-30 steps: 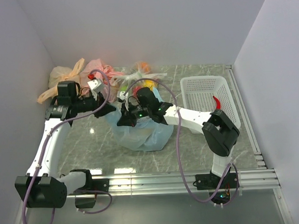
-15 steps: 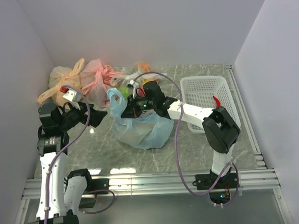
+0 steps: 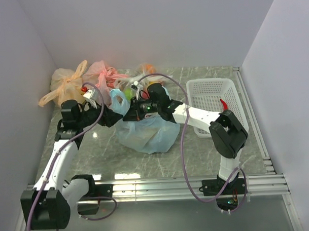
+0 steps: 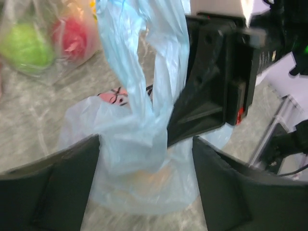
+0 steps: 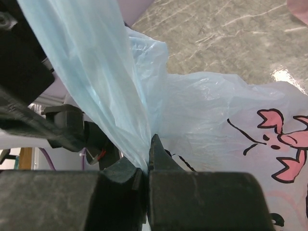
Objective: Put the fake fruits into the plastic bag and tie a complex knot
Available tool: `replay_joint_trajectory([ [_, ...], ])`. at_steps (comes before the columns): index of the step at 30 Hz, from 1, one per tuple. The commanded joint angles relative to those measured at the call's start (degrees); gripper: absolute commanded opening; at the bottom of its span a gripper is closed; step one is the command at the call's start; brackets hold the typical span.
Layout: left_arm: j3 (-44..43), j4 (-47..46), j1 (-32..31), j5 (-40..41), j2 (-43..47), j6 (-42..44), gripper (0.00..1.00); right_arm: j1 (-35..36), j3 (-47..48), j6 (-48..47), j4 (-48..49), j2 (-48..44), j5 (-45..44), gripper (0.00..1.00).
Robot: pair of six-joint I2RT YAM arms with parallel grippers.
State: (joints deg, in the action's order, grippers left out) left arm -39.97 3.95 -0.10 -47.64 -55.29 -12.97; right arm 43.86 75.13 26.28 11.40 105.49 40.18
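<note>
The light blue plastic bag (image 3: 147, 133) with pink cartoon prints sits mid-table, one handle loop (image 3: 117, 99) standing up. My right gripper (image 5: 147, 166) is shut on a bunched strip of the bag (image 5: 115, 96) and reaches in from the right (image 3: 132, 114). My left gripper (image 4: 144, 185) is open, its fingers (image 4: 53, 192) astride the bag's neck (image 4: 139, 139) without pinching it, just left of the bag in the top view (image 3: 112, 117). A faint orange tint of a fake fruit (image 4: 144, 180) shows through the plastic; the other fruits are hidden. The knot is out of view.
A white mesh basket (image 3: 215, 100) stands at the right with a red piece inside it. Pink (image 3: 100, 74) and tan (image 3: 64, 84) filled bags lie back left, and a clear bag (image 4: 43, 41) with green and red fruit is behind. Walls close in on three sides.
My left gripper opened and let go of the bag, swung out left, then came back around the bag's neck. The right gripper stayed shut on the bag, and one handle loop now stands up.
</note>
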Motion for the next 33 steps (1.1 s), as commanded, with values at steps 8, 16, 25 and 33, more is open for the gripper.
replay_joint_trajectory([
  [8, 3.4, -14.1, -1.1, -4.9, -8.3, -10.7, 0.01, 1.6, -0.9, -10.7, -5.0, -4.6, 1.5, 0.13],
  [16, 3.1, -7.6, 0.0, -20.7, -6.7, -0.5, 0.0, -1.6, -3.2, -29.7, -19.7, -16.0, 1.3, 0.51],
  [25, 0.0, -2.0, 0.0, -25.9, -7.8, 7.2, 0.0, -2.5, -1.6, -31.4, -18.2, -9.9, 6.7, 0.93],
  [33, -8.5, 14.1, -1.6, -31.5, -16.9, 25.0, 0.01, -1.8, -3.1, -30.3, -9.3, -8.0, 12.2, 0.96],
])
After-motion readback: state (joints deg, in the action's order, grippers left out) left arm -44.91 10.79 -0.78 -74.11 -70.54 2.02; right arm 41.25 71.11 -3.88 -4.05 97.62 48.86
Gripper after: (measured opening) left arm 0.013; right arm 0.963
